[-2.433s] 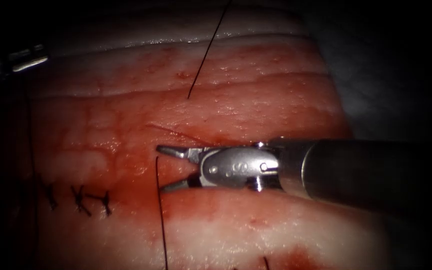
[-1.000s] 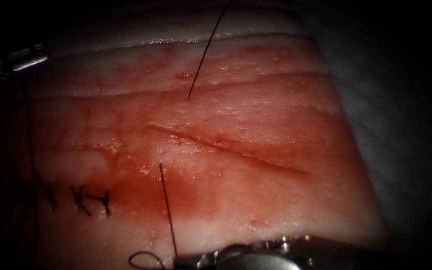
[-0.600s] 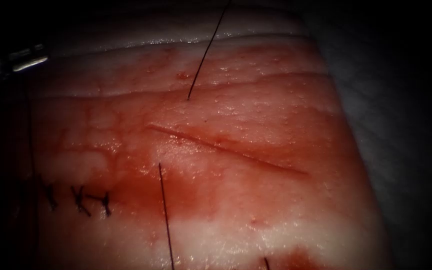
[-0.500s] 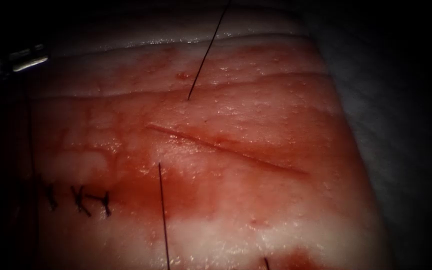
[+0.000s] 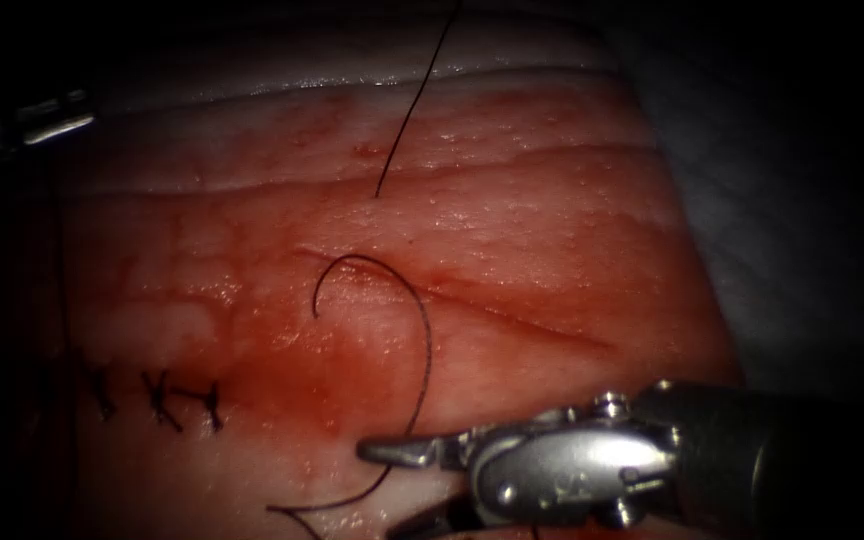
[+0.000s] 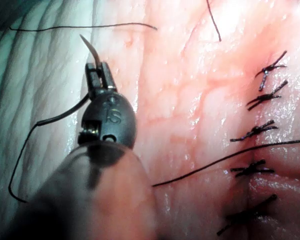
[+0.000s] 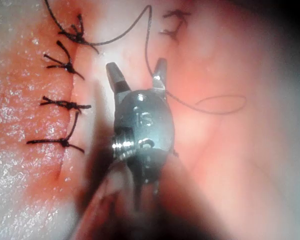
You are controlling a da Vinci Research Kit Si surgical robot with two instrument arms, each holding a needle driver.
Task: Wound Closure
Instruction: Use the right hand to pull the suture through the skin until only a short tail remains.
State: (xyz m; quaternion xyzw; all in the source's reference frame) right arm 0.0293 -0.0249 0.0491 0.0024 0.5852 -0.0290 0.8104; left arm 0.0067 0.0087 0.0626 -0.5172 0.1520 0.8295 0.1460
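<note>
The tissue (image 5: 552,230) bears a thin slanting cut (image 5: 512,318). My left tool (image 6: 98,72) is shut on the curved needle (image 6: 89,49), whose short pointed end sticks out past the jaws, off the tissue. It sits dimly at the far left (image 5: 57,122). My right tool (image 5: 380,490) reaches in low on the right of the endoscope view with its jaws open and nothing held. The thread (image 5: 422,345) arcs from a point left of the cut, bends down and passes the upper jaw. It also runs beside one fingertip (image 7: 160,70) of the open right tool (image 7: 137,75).
Several tied stitches (image 5: 157,395) line the closed part at the lower left, also seen as knots (image 6: 262,97) and knots (image 7: 65,65). A second thread strand (image 5: 412,100) rises from the tissue to the top edge. Red fluid (image 5: 352,370) wets the surface.
The right tool withdrew past the bottom edge, then came back in from the lower right with its jaws open. The strand that hung straight down now curls in an arc.
</note>
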